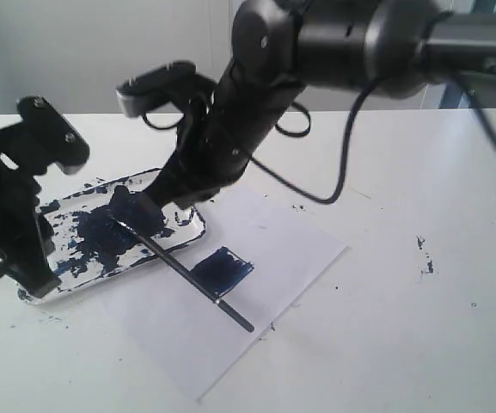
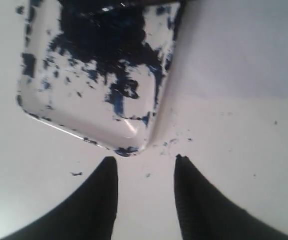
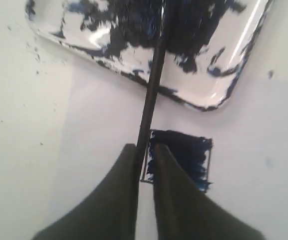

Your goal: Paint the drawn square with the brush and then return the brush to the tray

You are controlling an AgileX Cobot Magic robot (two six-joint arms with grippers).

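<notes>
The drawn square (image 1: pixel 222 268) is found on a white sheet of paper (image 1: pixel 290 245), just near and right of the tray (image 1: pixel 186 225). Most of it is filled with dark blue; in the right wrist view a thin outline and some white are left along one edge. The brush (image 1: pixel 183 271) is laid slantwise. Its dark tip is set in the paint-smeared tray, its shaft is passed over the tray's near-right rim and along the left side of the square, and its bare end is pointed near and right over the paper.

The right arm is stretched from the far right across the middle and sloped down to the left, with its wrist held above the tray's right end. The right gripper (image 3: pixel 145 146) is seen with its jaws set narrow and the brush shaft lying below them. The shaft is not pinched.

The left arm is folded at the left edge of the table (image 1: pixel 402 335). The left gripper (image 2: pixel 146 160) is pointed down at bare table by a corner of the tray, with its jaws spread and nothing between them. A few dark specks (image 1: pixel 425 251) are scattered on the table to the right.
</notes>
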